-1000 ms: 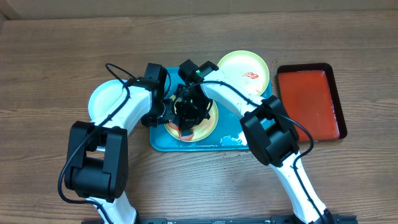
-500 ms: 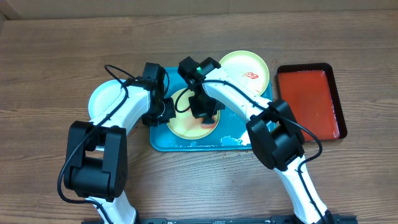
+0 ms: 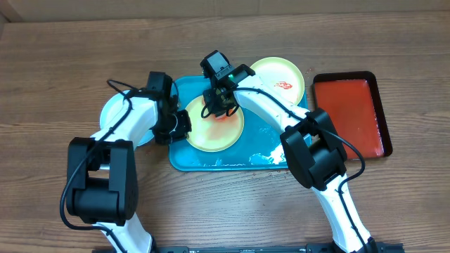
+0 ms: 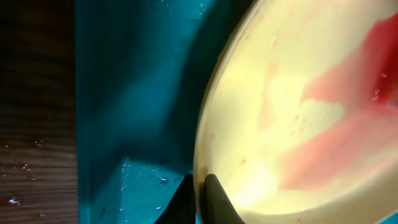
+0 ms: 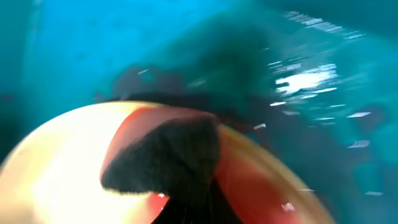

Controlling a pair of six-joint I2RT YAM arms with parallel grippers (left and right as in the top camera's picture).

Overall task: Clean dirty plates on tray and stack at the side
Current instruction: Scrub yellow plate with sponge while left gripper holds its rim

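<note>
Jaws of the left gripper [image 3: 180, 127]: clamped on the left rim of a round pale yellow-green plastic plate [image 3: 214, 130], one dark finger [image 4: 214, 200] on the plate's upper face and the other under the rim, as seen from the left wrist.

Far left on the brown wooden table [image 3: 56, 70]: a round pale blue-white plastic plate [image 3: 116, 112], flat on the wood, partly under the left arm, near the left side of the large turquoise-blue rectangular plastic tray [image 3: 211, 160].

Over the left part of that tray: the gripped plate, with a broad pale-red smear across its face and a stronger red patch at its upper edge. Cannot tell from these views whether tilted or flat.

Right over that red patch: the right gripper [image 3: 219, 107]. At its tip in the right wrist view, a dark blurred mass [image 5: 165, 162] against the red smear. Those jaws stand together.

Wet sheen on the tray floor near the lower right corner.

Further right: a second round pale yellow-green plastic plate [image 3: 271, 74] with a small red smear right of centre, its lower edge overlapping the tray's upper right corner.

Furthest right, apart from the blue tray: a smaller red rectangular tray [image 3: 351, 112] with a dark rim, flat on the table.
</note>
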